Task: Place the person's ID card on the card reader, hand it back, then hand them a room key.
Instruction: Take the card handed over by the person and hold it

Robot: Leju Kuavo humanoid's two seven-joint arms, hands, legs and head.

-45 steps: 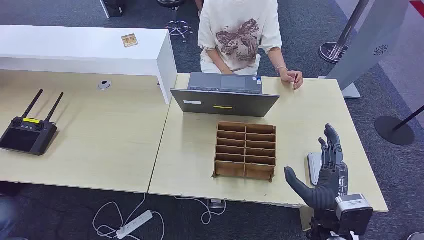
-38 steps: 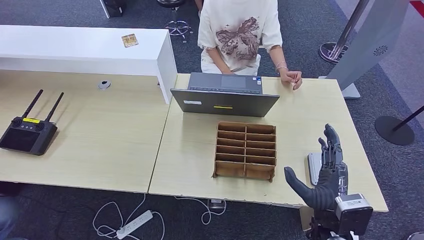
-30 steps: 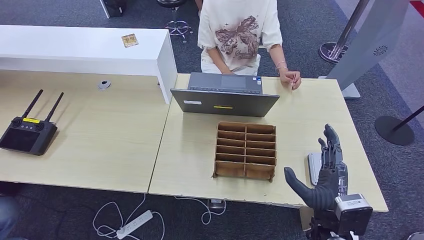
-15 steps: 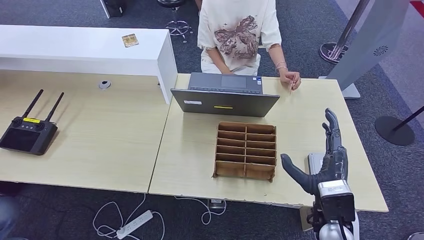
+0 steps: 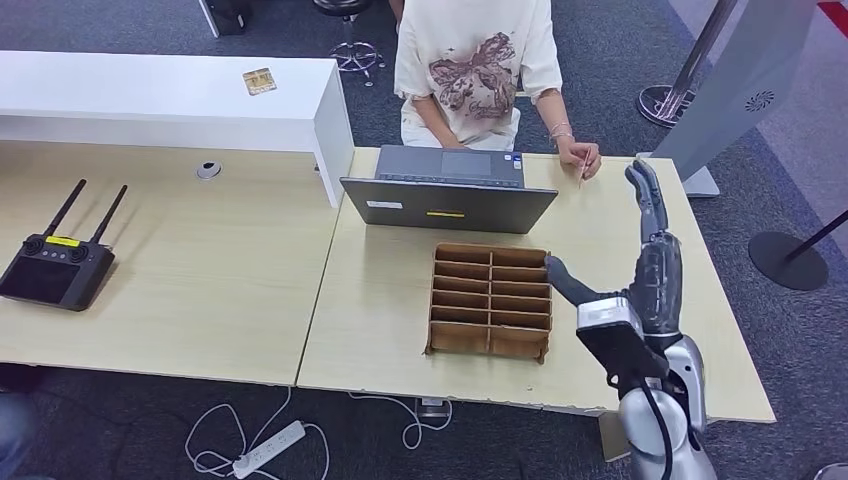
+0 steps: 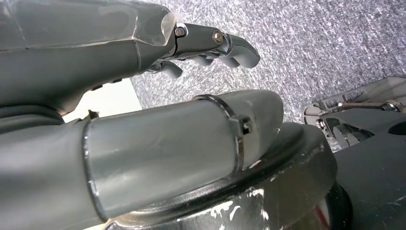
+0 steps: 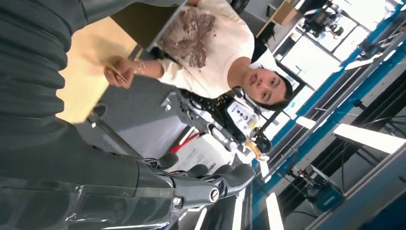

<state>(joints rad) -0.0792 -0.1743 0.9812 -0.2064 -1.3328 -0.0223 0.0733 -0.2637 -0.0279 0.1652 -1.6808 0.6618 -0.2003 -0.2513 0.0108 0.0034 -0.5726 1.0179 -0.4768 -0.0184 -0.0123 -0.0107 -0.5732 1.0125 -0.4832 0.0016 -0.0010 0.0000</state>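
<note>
Right hand [image 5: 640, 270] is up over the table [image 5: 610, 225], fingers stretched straight and spread, thumb out to the side, nothing in it, pointing toward the person [image 5: 478, 65] across the desk. The person sits behind the laptop [image 5: 450, 190] and pinches the ID card [image 5: 582, 176] on edge at the far side of the table, just beyond the right hand's fingertips and not touching them. The wooden rack [image 5: 491, 300] sits just beside the thumb. A controller [image 5: 55, 265] lies well off on the other desk. Left hand [image 6: 143, 105] hangs over grey carpet [image 6: 325, 43], fingers loosely bent and apart from the thumb, holding nothing
</note>
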